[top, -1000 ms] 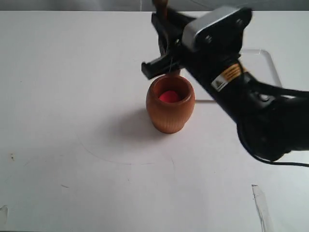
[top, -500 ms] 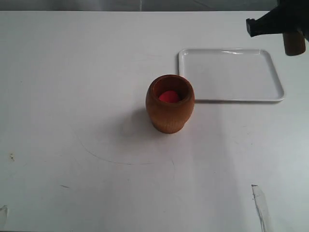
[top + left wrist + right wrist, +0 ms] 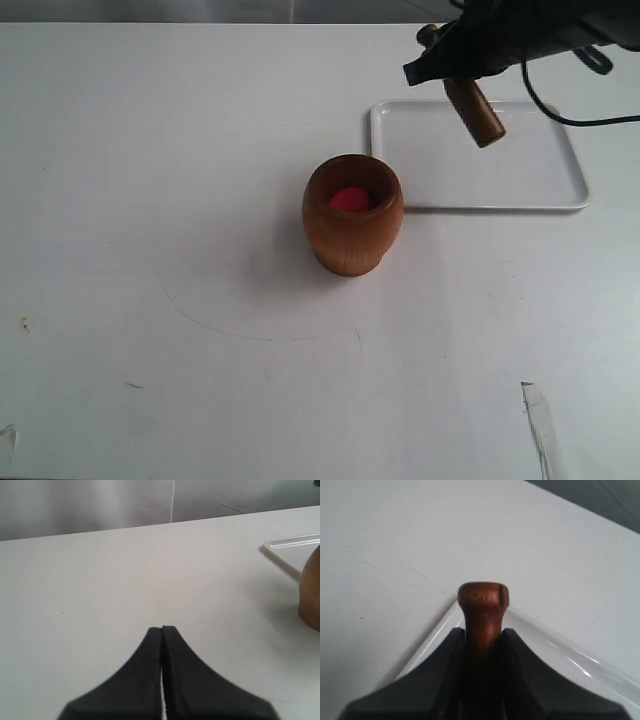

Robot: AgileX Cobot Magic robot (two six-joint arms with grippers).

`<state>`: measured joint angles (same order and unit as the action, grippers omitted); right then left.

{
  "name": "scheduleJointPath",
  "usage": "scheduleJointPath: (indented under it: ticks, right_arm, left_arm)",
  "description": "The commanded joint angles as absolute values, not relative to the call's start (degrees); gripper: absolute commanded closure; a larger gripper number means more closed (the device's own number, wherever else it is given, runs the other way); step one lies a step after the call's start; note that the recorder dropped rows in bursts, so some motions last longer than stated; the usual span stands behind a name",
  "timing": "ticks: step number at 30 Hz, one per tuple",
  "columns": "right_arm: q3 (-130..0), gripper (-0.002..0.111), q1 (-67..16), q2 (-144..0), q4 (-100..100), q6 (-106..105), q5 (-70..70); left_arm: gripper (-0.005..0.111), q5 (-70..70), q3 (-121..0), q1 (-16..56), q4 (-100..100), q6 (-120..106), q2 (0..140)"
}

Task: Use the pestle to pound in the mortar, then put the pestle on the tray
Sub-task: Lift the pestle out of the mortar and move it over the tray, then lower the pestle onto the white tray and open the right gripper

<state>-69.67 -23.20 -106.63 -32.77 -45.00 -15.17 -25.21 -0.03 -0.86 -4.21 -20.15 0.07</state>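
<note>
**Pestle held over the tray, to be laid down**

The pestle (image 3: 472, 104) is gripped by its narrow handle in the right pincer (image 3: 483, 634), whose jaws are clenched on either side of it, the knob standing just clear of the tips. In the exterior view it hangs tilted above the tray (image 3: 545, 175), over the tray's 10 o'clock part, with the thick end pointing toward 4 o'clock. No contact with the tray can be made out. The mortar (image 3: 352, 222) stands upright on the tabletop (image 3: 150, 200), at 8 o'clock of the tray and just beside its near corner, with the red ball (image 3: 348, 199) inside.

The laying-down step is judged to be in hand. The pestle would best be lowered toward the tray's middle and brought nearly level, along the long side. The jaws should be released only once the thick end is borne by the tray floor. A round club is likely to roll, so a drop from height is to be avoided; the low rim should stop a slow roll.

The left pincer (image 3: 162, 630) is pressed together on nothing, well away from the mortar.

Counted: one mortar, one ball, one pestle, one tray, two pincers.
</note>
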Motion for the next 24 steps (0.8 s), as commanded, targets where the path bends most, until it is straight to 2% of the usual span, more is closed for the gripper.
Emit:
scheduleJointPath:
  ticks: [1,12,24]
  right_arm:
    - [-73.6,0.108,-22.7,-113.8,-32.1,-44.3,-16.0]
    - [-75.4,0.108,-22.7,-125.5,-32.1,-44.9,-12.3]
    - [-75.4,0.108,-22.7,-126.1,-31.8,-44.9,-12.1]
  left_arm:
    - [0.107,-25.0,0.0,-0.4,-3.8,-19.7,0.0]
    - [0.107,-25.0,0.0,-0.4,-3.8,-19.7,0.0]
    - [0.107,-25.0,0.0,-0.4,-3.8,-19.7,0.0]
